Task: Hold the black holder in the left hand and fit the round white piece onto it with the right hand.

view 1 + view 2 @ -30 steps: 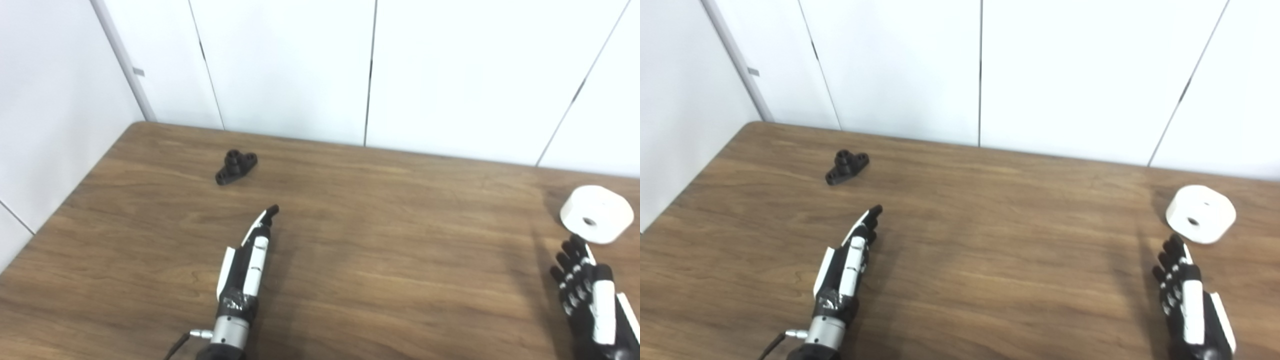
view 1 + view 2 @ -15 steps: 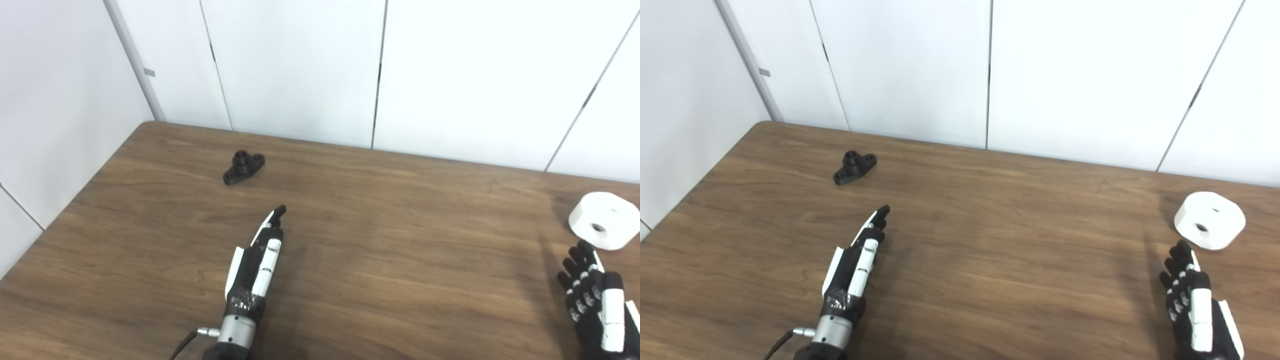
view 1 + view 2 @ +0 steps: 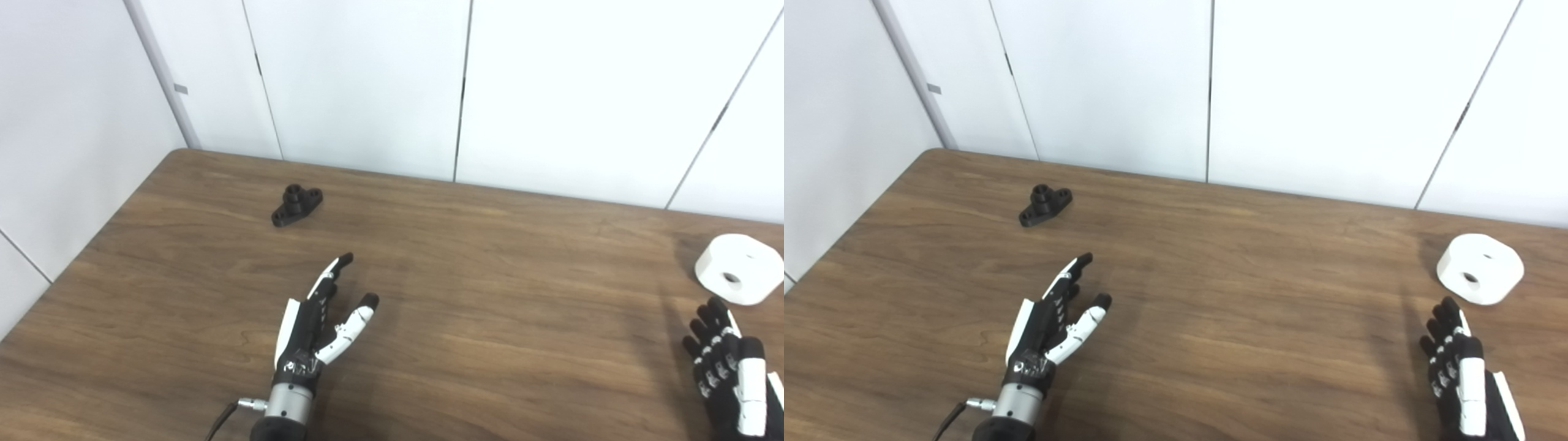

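We see brown wooden worktop before white wall panels. Left robot hand over worktop, fingers spread, thumb out, empty. Right robot hand at lower right, fingers extended, empty, near round white piece. Black holder far left, well apart from both.
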Motion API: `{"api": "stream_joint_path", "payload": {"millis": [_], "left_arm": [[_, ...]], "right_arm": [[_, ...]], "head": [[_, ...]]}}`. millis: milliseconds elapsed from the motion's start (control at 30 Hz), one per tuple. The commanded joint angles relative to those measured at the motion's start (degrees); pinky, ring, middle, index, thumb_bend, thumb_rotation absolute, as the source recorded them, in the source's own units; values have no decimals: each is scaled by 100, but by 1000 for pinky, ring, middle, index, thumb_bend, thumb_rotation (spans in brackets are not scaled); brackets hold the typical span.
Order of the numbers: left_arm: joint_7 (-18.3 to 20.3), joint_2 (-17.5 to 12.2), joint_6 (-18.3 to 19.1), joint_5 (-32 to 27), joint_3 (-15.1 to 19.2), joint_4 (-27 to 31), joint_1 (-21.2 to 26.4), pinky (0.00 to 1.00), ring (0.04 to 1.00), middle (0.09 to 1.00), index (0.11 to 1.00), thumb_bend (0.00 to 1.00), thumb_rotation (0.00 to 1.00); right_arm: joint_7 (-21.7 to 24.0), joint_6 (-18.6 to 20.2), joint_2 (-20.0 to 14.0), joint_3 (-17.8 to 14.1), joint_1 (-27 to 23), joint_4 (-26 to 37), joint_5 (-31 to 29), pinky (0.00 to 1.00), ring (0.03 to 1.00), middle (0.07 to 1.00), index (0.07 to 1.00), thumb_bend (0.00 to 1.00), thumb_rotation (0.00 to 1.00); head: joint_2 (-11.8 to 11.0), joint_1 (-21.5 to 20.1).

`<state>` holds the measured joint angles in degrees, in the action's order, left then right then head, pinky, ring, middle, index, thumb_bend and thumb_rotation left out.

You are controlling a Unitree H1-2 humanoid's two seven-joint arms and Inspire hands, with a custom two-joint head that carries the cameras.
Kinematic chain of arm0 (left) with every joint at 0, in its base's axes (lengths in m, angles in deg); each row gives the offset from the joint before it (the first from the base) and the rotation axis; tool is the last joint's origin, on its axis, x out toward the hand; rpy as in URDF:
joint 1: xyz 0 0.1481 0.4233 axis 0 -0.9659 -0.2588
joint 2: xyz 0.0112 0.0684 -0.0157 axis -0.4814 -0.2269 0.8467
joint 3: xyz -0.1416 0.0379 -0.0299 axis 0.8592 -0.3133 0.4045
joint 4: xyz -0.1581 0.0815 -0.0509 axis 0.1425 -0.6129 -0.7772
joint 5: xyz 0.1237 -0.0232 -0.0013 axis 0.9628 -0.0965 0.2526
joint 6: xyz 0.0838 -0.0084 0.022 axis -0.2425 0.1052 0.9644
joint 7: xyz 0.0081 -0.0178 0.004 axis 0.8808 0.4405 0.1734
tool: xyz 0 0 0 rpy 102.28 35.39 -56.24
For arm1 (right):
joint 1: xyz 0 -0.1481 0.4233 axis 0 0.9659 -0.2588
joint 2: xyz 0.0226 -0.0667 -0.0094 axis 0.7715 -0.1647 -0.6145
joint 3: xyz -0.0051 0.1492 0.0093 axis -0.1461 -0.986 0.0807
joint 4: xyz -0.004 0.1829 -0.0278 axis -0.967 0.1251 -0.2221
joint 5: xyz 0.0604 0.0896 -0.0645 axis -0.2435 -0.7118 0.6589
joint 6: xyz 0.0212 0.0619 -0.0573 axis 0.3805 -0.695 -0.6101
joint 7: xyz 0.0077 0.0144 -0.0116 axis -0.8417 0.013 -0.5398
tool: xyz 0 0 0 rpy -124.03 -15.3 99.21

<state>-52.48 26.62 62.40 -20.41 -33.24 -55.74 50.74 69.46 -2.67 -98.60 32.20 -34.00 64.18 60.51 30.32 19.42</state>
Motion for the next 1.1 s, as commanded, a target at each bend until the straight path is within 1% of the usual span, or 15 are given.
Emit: {"api": "stream_joint_path", "payload": {"millis": [0, 33, 100, 167, 233, 333, 400, 500, 700, 800, 900, 1067], "left_arm": [[-124, -136, 85, 347, 73, 318, 170, 1000, 1000, 969, 913, 798, 371], [-146, -225, 149, 582, 98, 371, 249, 1000, 1000, 964, 907, 824, 358], [-133, -408, 353, 1021, 149, 473, 405, 1000, 998, 961, 903, 858, 375], [-64, -623, 569, 1390, 182, 558, 566, 1000, 1000, 965, 908, 862, 392], [-26, -821, 729, 1607, 240, 581, 749, 1000, 999, 953, 907, 856, 384], [16, -1050, 1016, 1708, 377, 542, 1036, 1000, 1000, 935, 882, 899, 356], [26, -1192, 1219, 1827, 460, 496, 1216, 1000, 1000, 933, 867, 916, 356], [32, -1359, 1443, 1951, 574, 398, 1445, 1000, 999, 929, 846, 914, 354], [-30, -1742, 1640, 2132, 714, -72, 1834, 1000, 998, 933, 824, 911, 344], [-74, -1900, 1770, 2261, 712, -317, 1994, 1000, 999, 933, 820, 914, 352], [-95, -2047, 1879, 2337, 706, -590, 2164, 1000, 1000, 943, 820, 921, 370], [-111, -2211, 2040, 2462, 645, -975, 2403, 1000, 1000, 954, 827, 916, 371]], "right_arm": [[-8, -13, 5, -4, -43, 204, -49, 1000, 1000, 1000, 1000, 602, 1000], [-7, -15, 9, 4, -40, 204, -42, 1000, 1000, 1000, 1000, 601, 1000], [-13, 2, 18, 22, -28, 228, -23, 1000, 1000, 1000, 1000, 597, 1000], [-17, 12, 25, 25, -25, 239, -31, 1000, 1000, 1000, 1000, 589, 1000], [-28, 11, 23, 19, -32, 229, -28, 1000, 1000, 1000, 1000, 581, 1000], [-78, 12, 50, 18, -50, 234, 9, 1000, 1000, 1000, 1000, 569, 1000], [-86, 10, 54, 25, -54, 249, 13, 1000, 1000, 1000, 1000, 570, 1000], [-108, 5, 68, 37, -60, 270, 57, 1000, 1000, 1000, 1000, 557, 1000], [-104, 39, 82, 53, -73, 293, 52, 1000, 1000, 1000, 1000, 542, 1000], [-124, 67, 98, 57, -72, 317, 73, 1000, 1000, 1000, 1000, 517, 1000], [-120, 89, 96, 67, -64, 335, 96, 1000, 1000, 1000, 1000, 523, 1000], [-128, 78, 112, 66, -51, 338, 107, 1000, 1000, 1000, 1000, 509, 1000]], "head": [[-9, -17], [-26, -24], [-25, -17], [-24, -21], [-24, -21], [-4, -37], [-4, -37], [-1, -48], [-8, -43], [-13, -52], [1, -54], [-3, -56]]}}
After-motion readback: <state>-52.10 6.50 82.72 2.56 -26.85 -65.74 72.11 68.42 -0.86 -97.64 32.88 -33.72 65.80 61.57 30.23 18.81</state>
